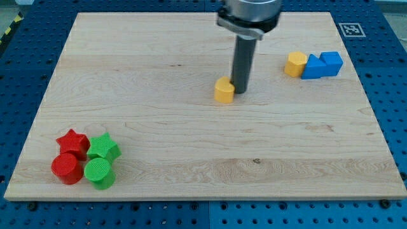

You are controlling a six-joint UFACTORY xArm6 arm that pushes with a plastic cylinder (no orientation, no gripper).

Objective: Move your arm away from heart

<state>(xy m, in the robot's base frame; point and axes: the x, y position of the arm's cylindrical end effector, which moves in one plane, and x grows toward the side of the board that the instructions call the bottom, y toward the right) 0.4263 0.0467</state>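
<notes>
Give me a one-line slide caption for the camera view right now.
My tip touches the right side of the yellow heart block mid-board, far from every other block on the wooden board.

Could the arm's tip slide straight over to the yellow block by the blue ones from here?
Probably yes: my tip sits right of the yellow heart, and bare board lies between it and the yellow block.

One view, high and angled down from the wooden board's [191, 146] bottom edge; whole board visible.
</notes>
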